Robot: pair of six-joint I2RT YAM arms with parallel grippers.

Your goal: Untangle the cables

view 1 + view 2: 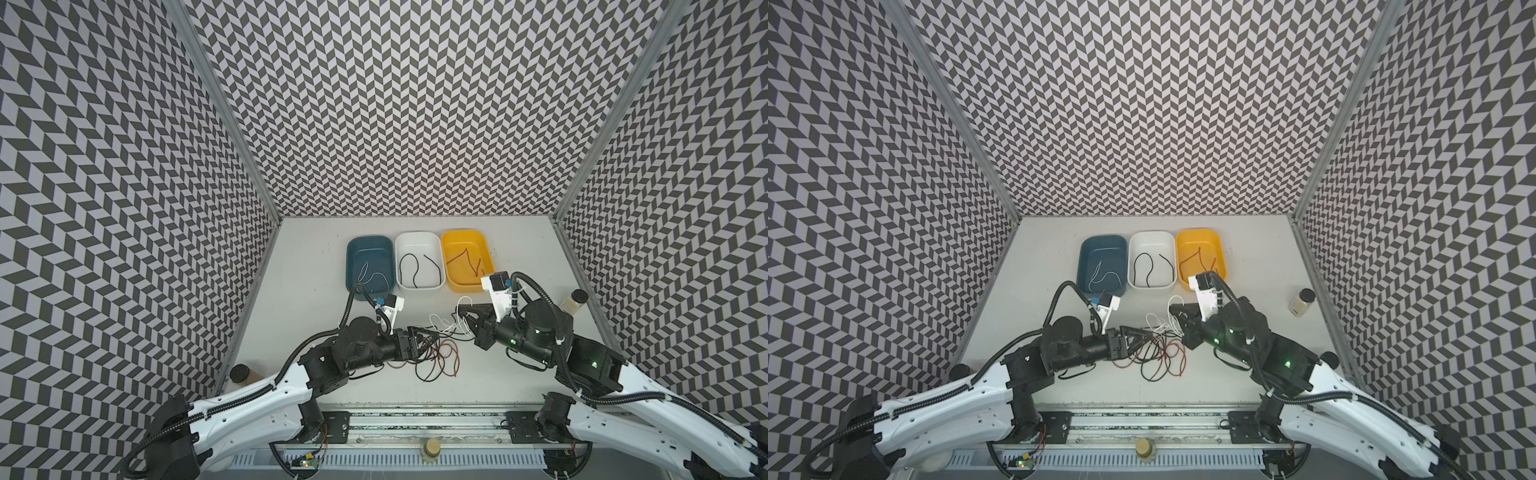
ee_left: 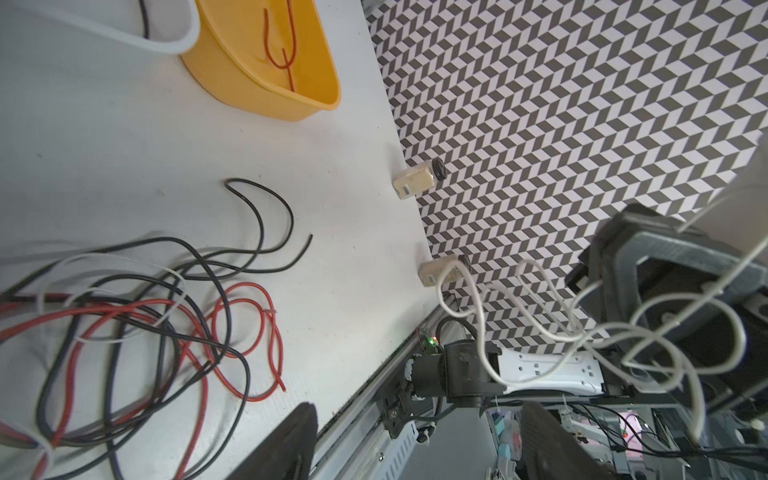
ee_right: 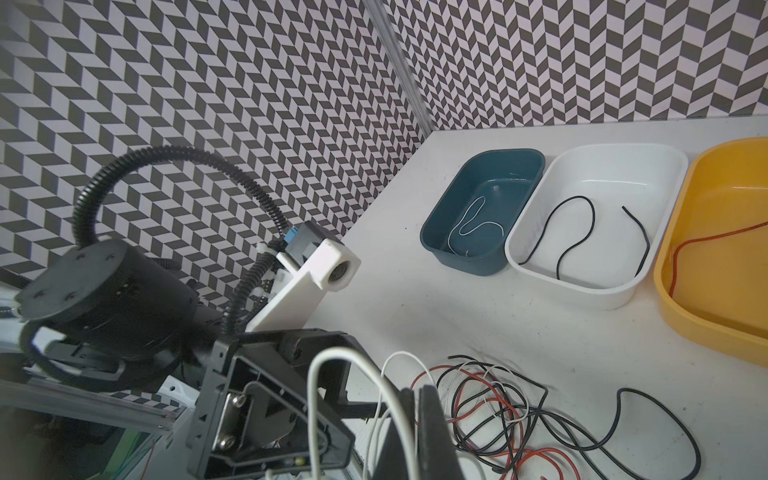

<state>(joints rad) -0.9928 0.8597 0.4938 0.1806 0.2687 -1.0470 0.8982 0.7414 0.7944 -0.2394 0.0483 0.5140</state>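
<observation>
Chevron-patterned walls enclose a white counter (image 1: 316,270). The cables (image 1: 436,363) lie in a loose black, red and white heap at the tips of the left claw (image 1: 428,340), whose jaws stand apart, probably to steady the heap. The right claw (image 1: 463,311) is clamped on a white cable (image 3: 338,352), holding it raised so it can draw free. Beyond both claws, the blue tray (image 1: 370,237), white tray (image 1: 417,234) and yellow tray (image 1: 463,232) each hold one colour (white, black, red), which suggests sorting.
</observation>
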